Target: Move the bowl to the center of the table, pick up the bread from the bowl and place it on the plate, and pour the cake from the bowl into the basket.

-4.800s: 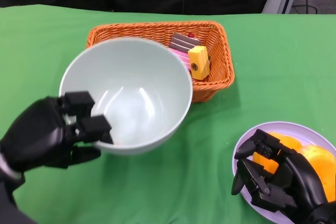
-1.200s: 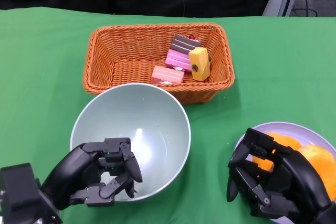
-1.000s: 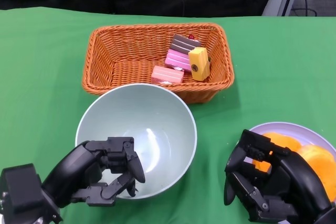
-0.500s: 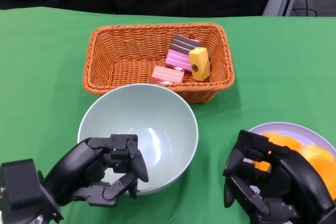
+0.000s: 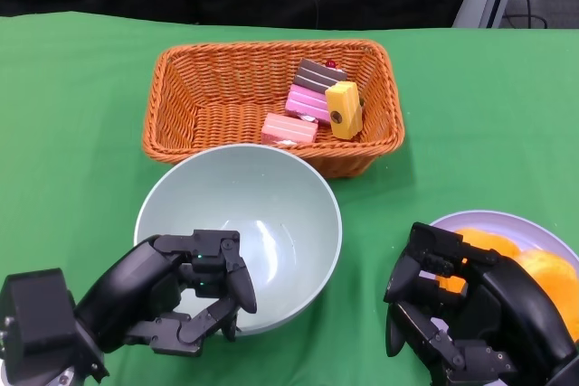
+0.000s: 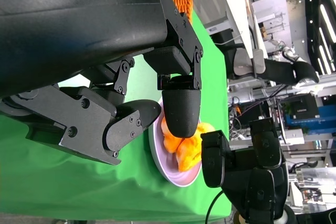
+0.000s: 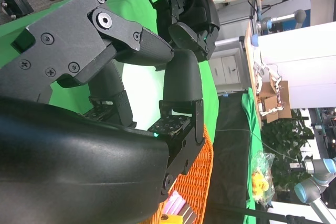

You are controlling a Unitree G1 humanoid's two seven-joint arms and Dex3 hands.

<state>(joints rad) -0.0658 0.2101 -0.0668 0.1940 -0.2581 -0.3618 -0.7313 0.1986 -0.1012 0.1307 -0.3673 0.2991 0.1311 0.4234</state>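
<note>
I've got the left robot hand gripping the empty pale-green round bowl rim to set it down, right robot hand nearly closed near the lilac plate.

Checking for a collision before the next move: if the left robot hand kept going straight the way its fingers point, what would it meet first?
Most likely the bowl: the left robot hand already sits at its near rim, fingers aimed up and right toward it. Depth is hard to judge.
</note>
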